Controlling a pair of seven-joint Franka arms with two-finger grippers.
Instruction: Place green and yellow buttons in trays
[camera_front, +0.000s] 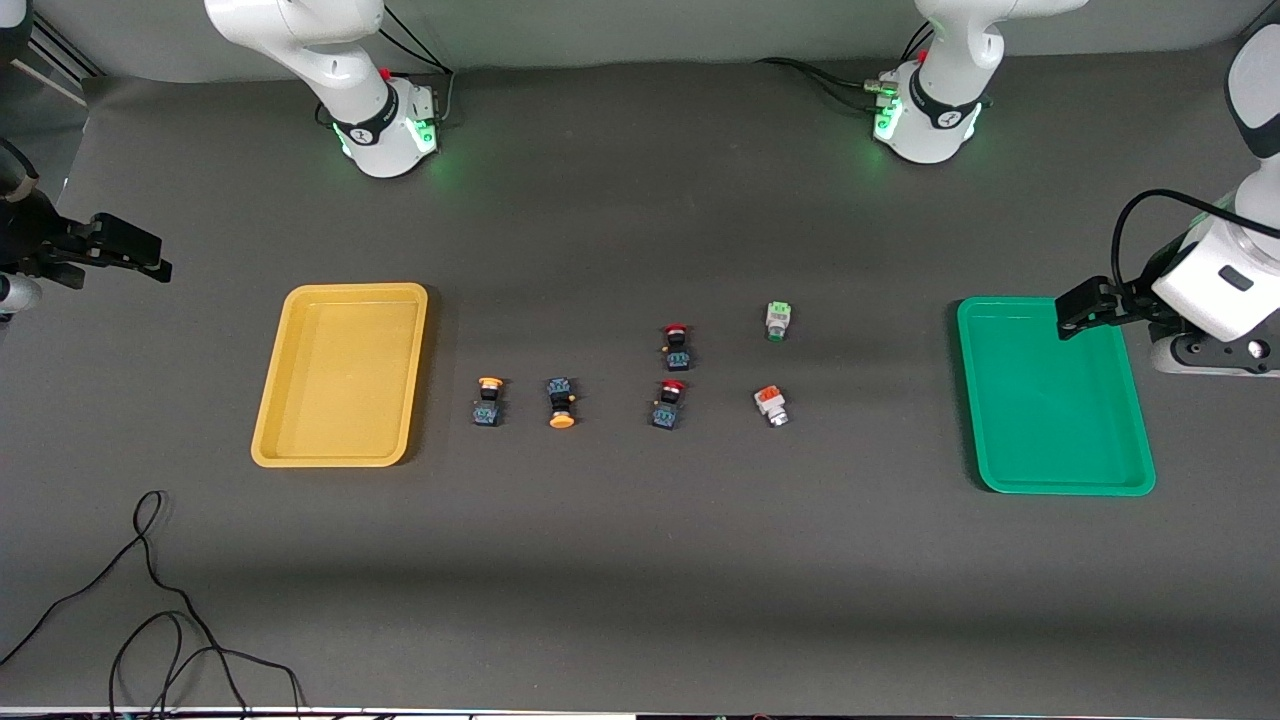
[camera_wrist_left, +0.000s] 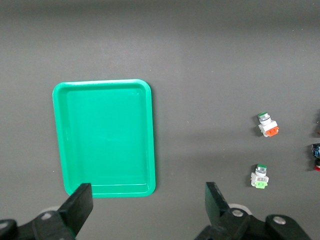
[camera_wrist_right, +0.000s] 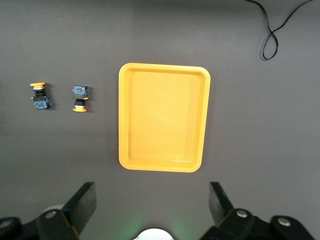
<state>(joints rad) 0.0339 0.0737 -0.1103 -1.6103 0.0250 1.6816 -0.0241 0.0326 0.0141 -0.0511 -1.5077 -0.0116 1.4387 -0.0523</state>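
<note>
Empty yellow tray (camera_front: 343, 456) and green tray (camera_front: 1060, 480) at opposite tabletop ends; between them lie two yellow-capped buttons (camera_front: 489, 402), two green-capped buttons and two red-capped buttons

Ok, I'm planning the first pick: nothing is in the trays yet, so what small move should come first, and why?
Probably lower the open right gripper toward the yellow-capped button beside the yellow tray: that tray is empty, this button lies closest to it, and both grippers hang empty, the left gripper over the green tray.
</note>
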